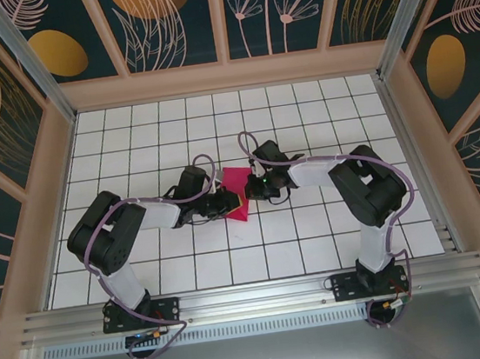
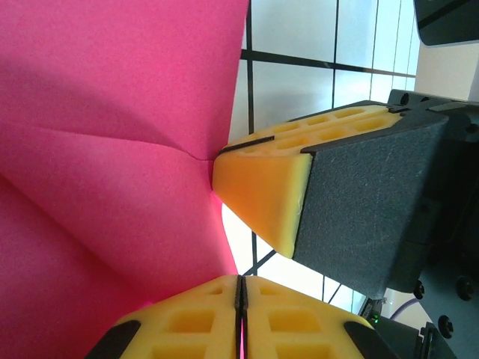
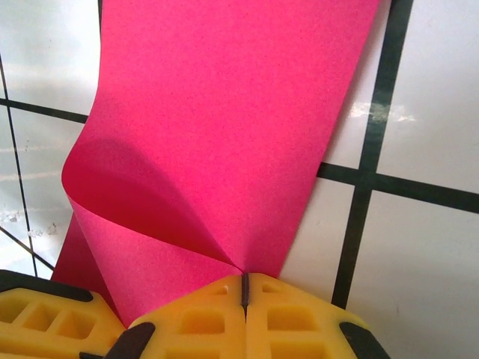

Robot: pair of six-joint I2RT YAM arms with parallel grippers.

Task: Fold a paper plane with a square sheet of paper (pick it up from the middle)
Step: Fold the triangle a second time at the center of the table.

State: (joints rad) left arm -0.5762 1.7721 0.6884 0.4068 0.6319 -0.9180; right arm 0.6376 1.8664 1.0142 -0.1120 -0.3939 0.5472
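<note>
On the left, left gripper (image 1: 229, 204) low over the white tiled table (image 1: 319, 249), yellow pads (image 2: 187, 325) slightly apart at one edge of the square sheet of paper (image 1: 238, 180). In the middle, magenta sheet held up between both arms, curled and creased rather than flat, a soft fold running into each gripper. On the right, right gripper (image 1: 255, 187) closed on the sheet's right edge, fingertips (image 3: 292, 325) meeting on the paper, just beside a pad of the left one
</note>
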